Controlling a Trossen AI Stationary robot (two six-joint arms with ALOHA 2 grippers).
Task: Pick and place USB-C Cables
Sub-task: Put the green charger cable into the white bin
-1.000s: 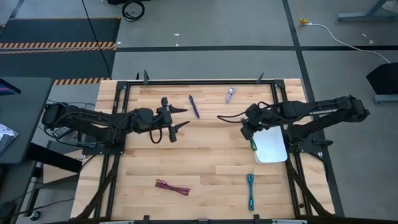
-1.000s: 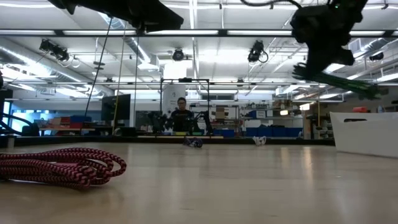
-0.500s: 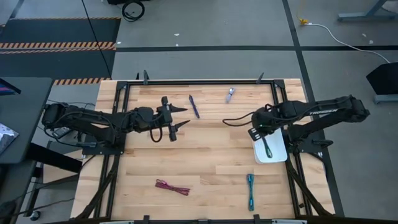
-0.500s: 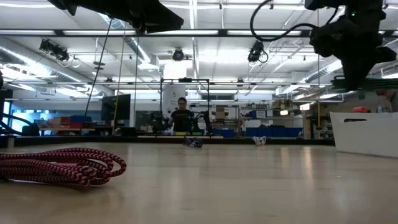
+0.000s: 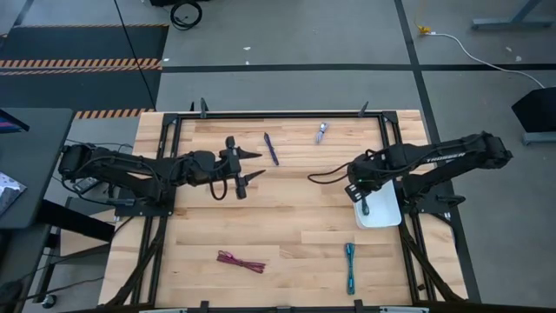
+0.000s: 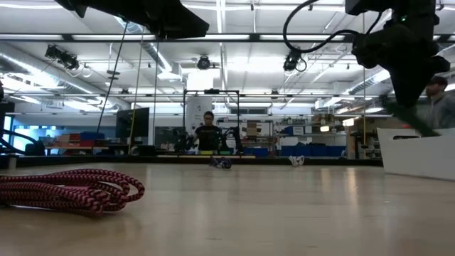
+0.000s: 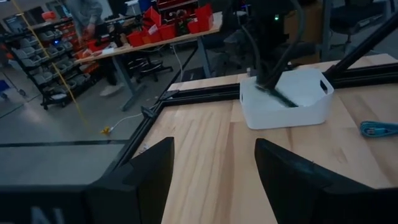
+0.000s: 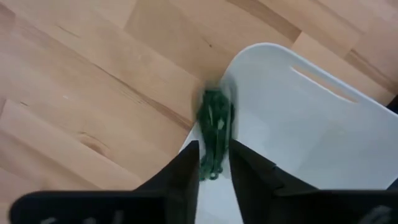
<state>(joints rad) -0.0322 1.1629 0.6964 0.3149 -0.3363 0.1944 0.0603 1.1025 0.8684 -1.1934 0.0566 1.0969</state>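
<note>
My right gripper [image 5: 361, 196] hangs over the left rim of the white tray [image 5: 387, 216] and is opening around the green cable [image 8: 214, 134], which reaches down into the tray [image 8: 305, 124]. My left gripper [image 5: 253, 165] waits open above the table's far left half. The dark purple cable [image 5: 272, 148] and the silvery lilac cable [image 5: 322, 132] lie flat near the far edge. The maroon red cable [image 5: 241, 260] and the teal cable [image 5: 349, 265] lie flat near the near edge. My right gripper is parting its two fingers at the green cable's upper end [image 8: 214, 158], coming from above and pointing down. The bundle lies along the fingers and hangs below them. Its lower end [image 7: 281, 98] slants down inside the tray [image 7: 292, 115]; I cannot tell whether it touches the bottom.
The tray stands at the table's right edge, beside the black frame rail [image 5: 408, 235]. The maroon red cable [image 6: 71, 190] lies close to the low camera. Bare wood spans the table's middle between the two arms. A person [image 6: 207, 131] stands far behind the table.
My right gripper has carried the green cable from left of the tray toward the table's right, over the tray's rim, then lower. The cable has swung from slanting above the table into the tray. The left arm has kept still.
</note>
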